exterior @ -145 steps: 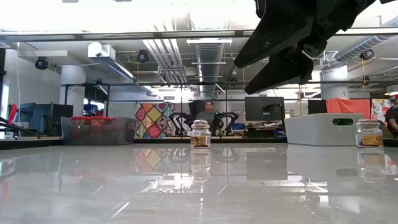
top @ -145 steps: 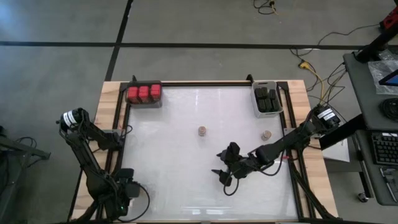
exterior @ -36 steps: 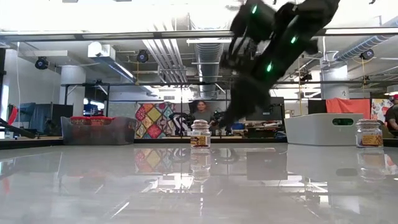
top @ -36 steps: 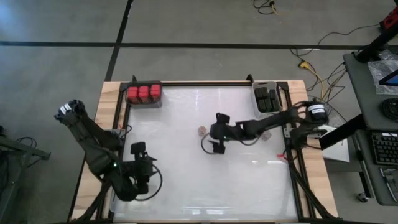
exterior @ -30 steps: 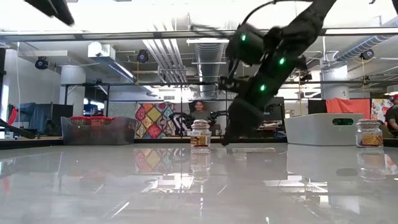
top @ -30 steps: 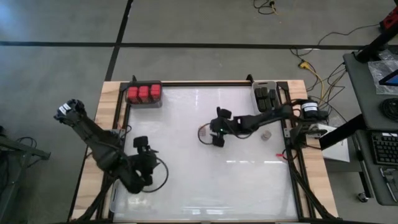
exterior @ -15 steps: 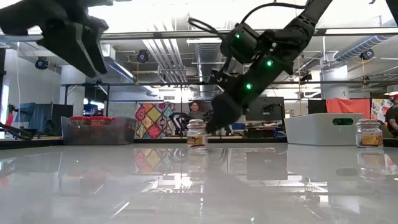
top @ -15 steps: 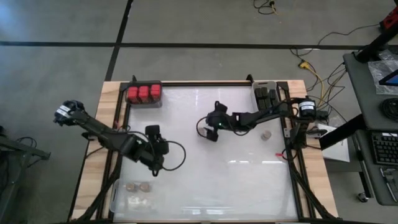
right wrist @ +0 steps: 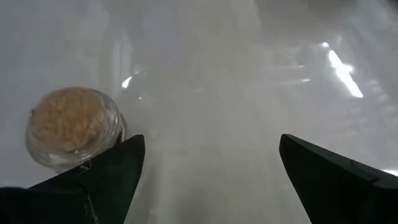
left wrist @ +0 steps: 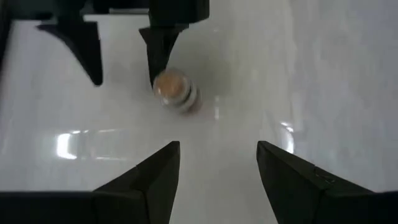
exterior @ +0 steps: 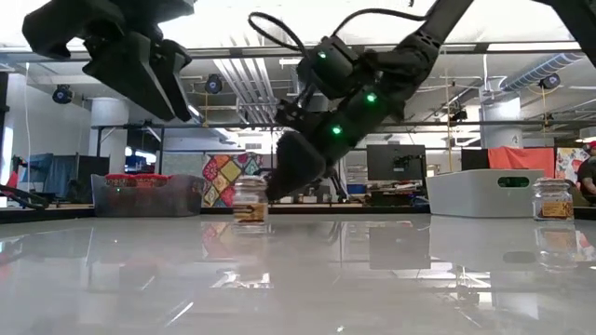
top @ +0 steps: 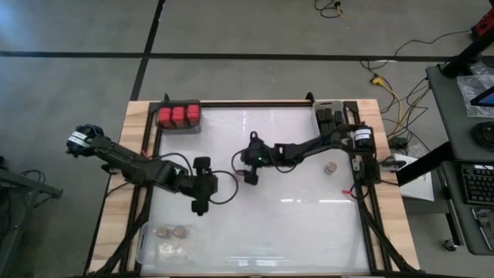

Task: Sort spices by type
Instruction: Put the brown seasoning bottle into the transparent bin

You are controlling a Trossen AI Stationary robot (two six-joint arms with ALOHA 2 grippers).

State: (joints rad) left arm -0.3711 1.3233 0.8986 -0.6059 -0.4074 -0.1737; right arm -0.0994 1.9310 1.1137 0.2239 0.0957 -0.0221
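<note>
While the round tan-topped jar (exterior: 248,201) stands upright near the middle of the white tabletop (top: 301,224), both arms are crowding in on it! It looks light, hard and smooth-walled, likely glass, so it could tip or skid on that glossy surface; the safest hold is across its short straight sides, low and square. The right pincer (right wrist: 205,180) has its fingers spread wide, one finger right beside the jar, though whether it touches is hard to say, and the jar sits off to the side rather than between them. That right arm stretches long and low across from its edge, wrist angled down. The left pincer (left wrist: 214,177) hovers nearby, fingers apart and empty, pointing at the same jar. Another jar (top: 330,167) waits well apart, nearer the right edge.
</note>
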